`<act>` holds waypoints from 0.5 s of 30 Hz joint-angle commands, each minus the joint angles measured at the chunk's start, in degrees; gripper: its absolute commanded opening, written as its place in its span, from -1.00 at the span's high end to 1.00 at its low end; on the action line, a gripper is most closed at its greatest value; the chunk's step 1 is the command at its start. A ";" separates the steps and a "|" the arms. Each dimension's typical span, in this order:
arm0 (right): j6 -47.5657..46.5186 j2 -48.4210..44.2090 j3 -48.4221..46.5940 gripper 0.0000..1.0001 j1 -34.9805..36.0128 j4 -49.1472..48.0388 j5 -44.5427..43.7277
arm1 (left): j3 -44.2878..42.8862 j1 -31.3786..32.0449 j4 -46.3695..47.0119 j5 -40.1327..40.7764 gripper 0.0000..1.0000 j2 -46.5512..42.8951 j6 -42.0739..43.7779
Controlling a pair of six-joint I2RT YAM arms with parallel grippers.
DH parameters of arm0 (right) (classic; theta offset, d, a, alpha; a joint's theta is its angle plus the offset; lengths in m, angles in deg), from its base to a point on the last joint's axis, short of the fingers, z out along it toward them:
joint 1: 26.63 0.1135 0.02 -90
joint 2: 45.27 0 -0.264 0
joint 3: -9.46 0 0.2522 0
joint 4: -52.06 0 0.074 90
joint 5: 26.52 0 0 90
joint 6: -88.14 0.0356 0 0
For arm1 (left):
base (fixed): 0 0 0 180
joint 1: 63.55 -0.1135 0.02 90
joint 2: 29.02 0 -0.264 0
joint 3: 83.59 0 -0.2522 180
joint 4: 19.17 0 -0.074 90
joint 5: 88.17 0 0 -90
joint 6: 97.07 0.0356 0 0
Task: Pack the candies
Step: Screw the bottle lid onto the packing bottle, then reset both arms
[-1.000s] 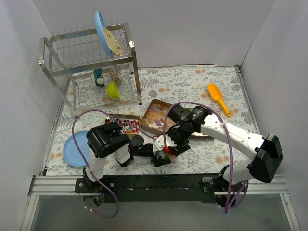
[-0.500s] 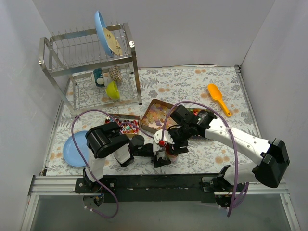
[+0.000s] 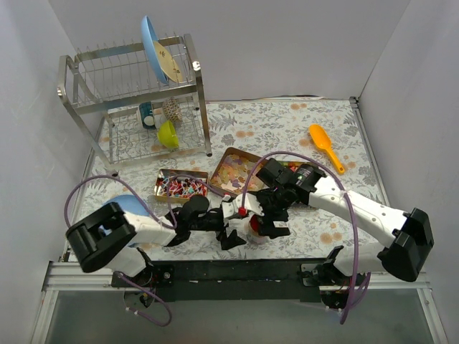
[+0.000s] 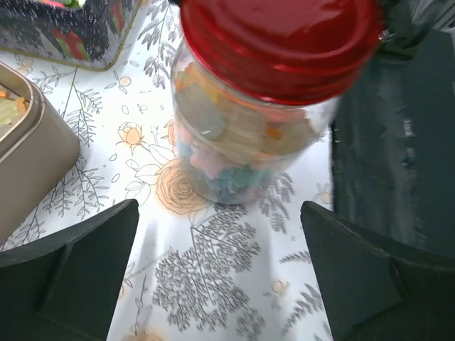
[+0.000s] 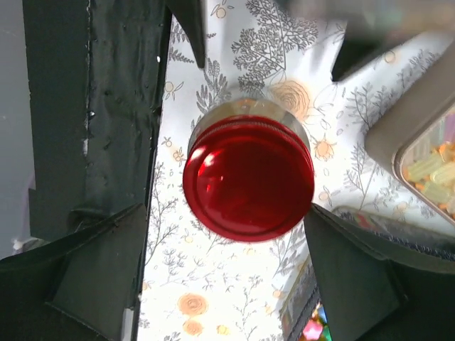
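1. Floral cloth [image 3: 301,129] covers a table boxed in by plain white walls.
2. Candies [image 4: 234,135] fill a clear jar [image 4: 213,170] that stands upright on the cloth near the front edge, between the two arms. Pale, pink and blue pieces show through its side.
3. A round red lid [image 5: 247,177] sits on the jar's mouth.
4. More candies lie in open tins just behind the jar. Red-blue-white wrapped pieces fill the left tin [image 3: 181,188], and pale orange-yellow flat pieces fill the middle tin [image 3: 235,174] beside it. A few bright multicoloured nuggets [image 5: 313,330] show at the bottom edge of the right wrist view.
5. The left gripper [image 4: 220,213] reaches in low from the left with its fingers spread wide. The jar stands just past the tips, and bare cloth shows between each finger and the glass.
6. The right gripper [image 5: 227,209] hangs above the lid, pointing down, its fingers also spread wide, one on each side of the lid. It pinches nothing.
7. An orange scoop [image 3: 326,147] lies on the cloth at the far right, well apart from the jar.
8. A metal rack [image 3: 136,100] stands at the back left, with a blue plate [image 3: 149,43] upright on top and a green bowl [image 3: 168,134] on its lower shelf.
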 commanded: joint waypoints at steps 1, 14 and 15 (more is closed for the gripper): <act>5.61 -4.20 -5.85 -0.96 -1.57 4.83 -3.26 | 1.43 -0.12 -20.09 0.44 -0.96 -11.78 1.64; 32.76 -5.95 -6.48 -0.96 -32.16 -12.20 -21.29 | -12.52 -20.85 -39.63 21.89 -0.96 -23.59 -11.63; 33.47 -6.22 -5.96 -0.96 -32.86 -13.44 -21.30 | -13.68 -22.52 -41.39 21.19 -0.96 -23.06 -11.54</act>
